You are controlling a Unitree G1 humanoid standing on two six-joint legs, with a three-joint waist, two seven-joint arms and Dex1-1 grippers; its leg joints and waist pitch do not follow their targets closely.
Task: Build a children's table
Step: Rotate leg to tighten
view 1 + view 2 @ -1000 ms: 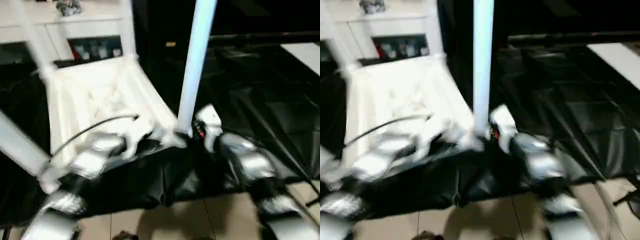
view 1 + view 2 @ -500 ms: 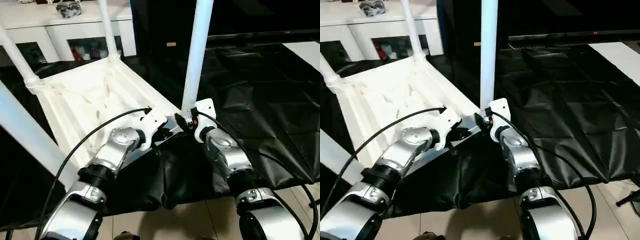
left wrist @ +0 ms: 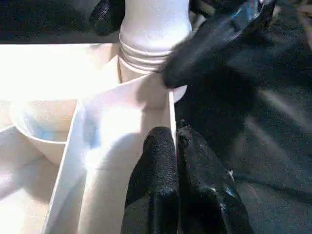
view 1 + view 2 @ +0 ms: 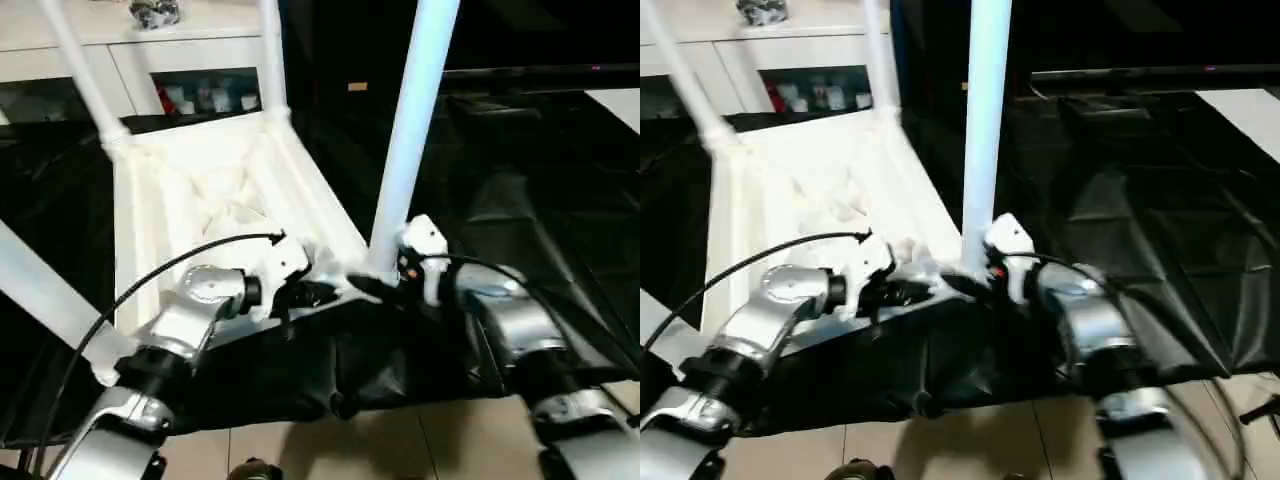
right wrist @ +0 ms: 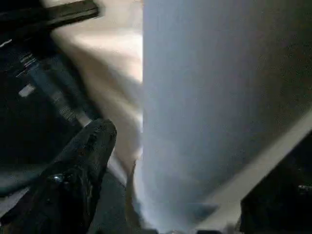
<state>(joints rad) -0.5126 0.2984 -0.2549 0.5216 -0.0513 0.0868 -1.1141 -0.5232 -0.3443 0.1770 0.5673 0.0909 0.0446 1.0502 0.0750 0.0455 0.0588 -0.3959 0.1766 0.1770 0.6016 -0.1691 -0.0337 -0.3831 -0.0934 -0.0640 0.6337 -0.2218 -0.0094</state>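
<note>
While left gripper (image 3: pixel 176 146) pinches tabletop (image 4: pixel 215 185) rim, fingers together, right gripper (image 5: pixel 161 195) straddles upright leg (image 4: pixel 412 130) base; grip can't tell.

Tabletop (image 4: pixel 210 190) lies upside down on the sheet (image 4: pixel 520 210) covering the work table, left of centre. Four legs stand in its corner sockets: near-right leg (image 4: pixel 410 130), far-right leg (image 4: pixel 270 55), far-left leg (image 4: pixel 80 70), near-left leg (image 4: pixel 40 290). Cabinet (image 4: pixel 190 45) stands behind the tabletop. Left gripper (image 3: pixel 176 146) sits at the near edge rib, just beside the near-right leg's base; right gripper (image 4: pixel 385 285) sits at that base, on its right.
</note>
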